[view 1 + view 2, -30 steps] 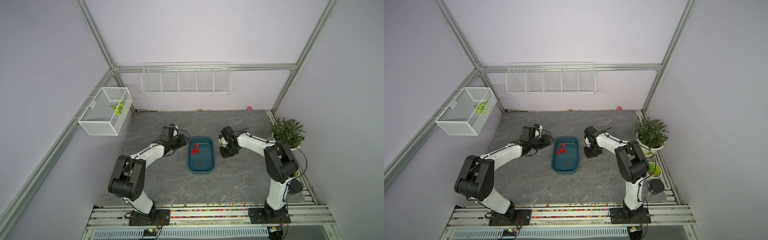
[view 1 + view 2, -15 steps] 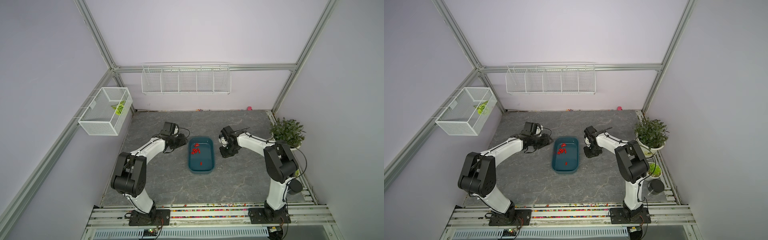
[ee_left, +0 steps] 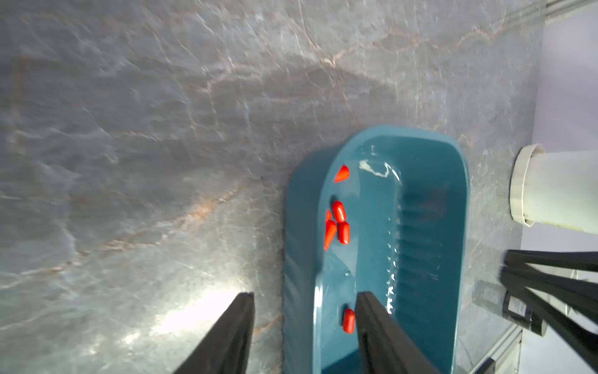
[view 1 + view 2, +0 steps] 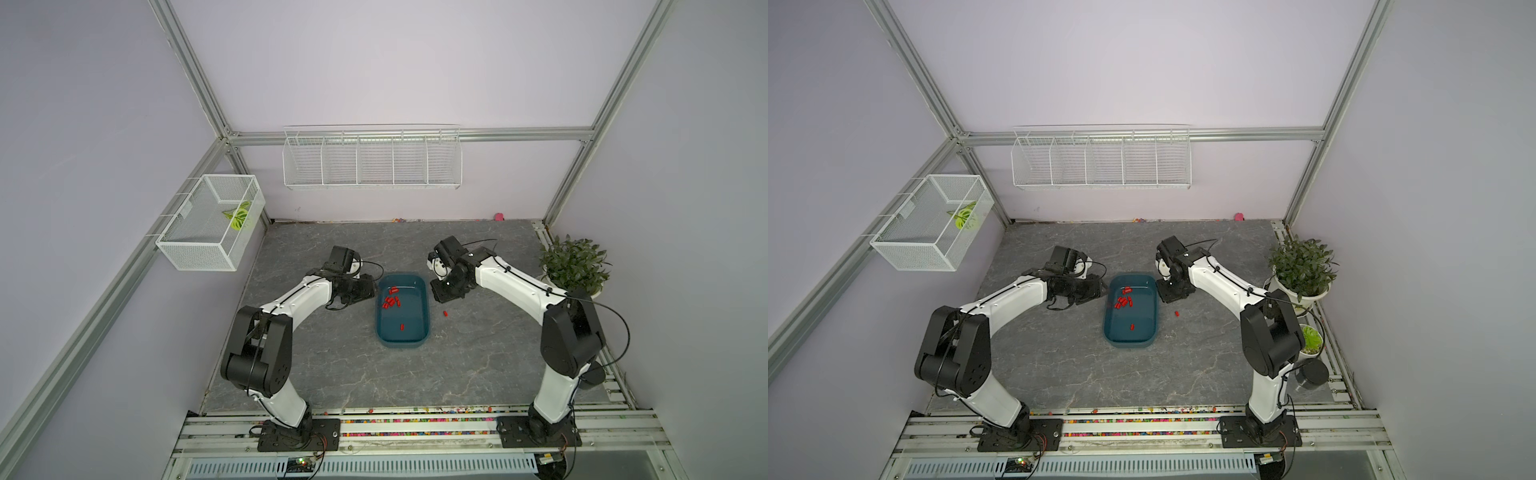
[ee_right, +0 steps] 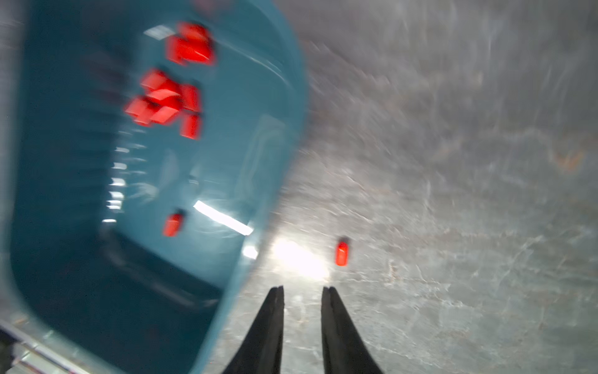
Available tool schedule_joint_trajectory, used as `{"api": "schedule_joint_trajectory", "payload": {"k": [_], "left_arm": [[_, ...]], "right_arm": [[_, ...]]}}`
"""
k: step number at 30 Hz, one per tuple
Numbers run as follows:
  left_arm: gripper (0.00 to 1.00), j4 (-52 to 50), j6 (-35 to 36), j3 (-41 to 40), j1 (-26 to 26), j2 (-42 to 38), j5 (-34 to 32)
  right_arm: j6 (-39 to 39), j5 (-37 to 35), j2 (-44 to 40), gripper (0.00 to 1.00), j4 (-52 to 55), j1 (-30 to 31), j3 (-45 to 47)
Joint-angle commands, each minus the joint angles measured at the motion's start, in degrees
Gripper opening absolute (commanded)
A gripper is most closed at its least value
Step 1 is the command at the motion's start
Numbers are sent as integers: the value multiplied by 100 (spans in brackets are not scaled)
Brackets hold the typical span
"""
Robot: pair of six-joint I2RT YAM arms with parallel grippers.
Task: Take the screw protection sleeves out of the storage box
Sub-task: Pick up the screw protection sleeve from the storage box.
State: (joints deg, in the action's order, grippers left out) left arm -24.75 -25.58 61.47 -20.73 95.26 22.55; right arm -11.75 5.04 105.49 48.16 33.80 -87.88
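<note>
On the grey table (image 4: 332, 365), the storage box (image 4: 402, 344) sits about midway between the left and right edges, its long sides running toward the far edge. In its near half a single sleeve (image 4: 401, 327) lies alone on the box floor. A little farther on, a stray sleeve (image 4: 445, 313) lies on the table just outside the box's right wall. Your right gripper (image 5: 302, 288) hangs just beyond it, jaws slightly apart with nothing between them and the stray sleeve ahead of the tips. The rest of the screw protection sleeves (image 4: 390, 301) lie bunched in the box's far half. There your left gripper (image 3: 304, 294) hangs just outside the box's left wall, jaws well apart. Both fingers are outside the box, over the table, so it grips nothing.
</note>
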Motion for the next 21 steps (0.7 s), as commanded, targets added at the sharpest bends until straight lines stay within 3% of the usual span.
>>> {"api": "schedule_joint_trajectory", "payload": {"k": [1, 13, 21], "left_arm": [[57, 142, 49, -240, -104, -97, 120], [56, 545, -64, -537, -116, -53, 154], [50, 657, -122, -649, -107, -165, -47]], "right_arm": [[-140, 138, 88, 26, 308, 388, -427], [-483, 337, 1382, 26, 247, 891, -1617], [-685, -10, 1934, 22, 97, 898, -1689]]}}
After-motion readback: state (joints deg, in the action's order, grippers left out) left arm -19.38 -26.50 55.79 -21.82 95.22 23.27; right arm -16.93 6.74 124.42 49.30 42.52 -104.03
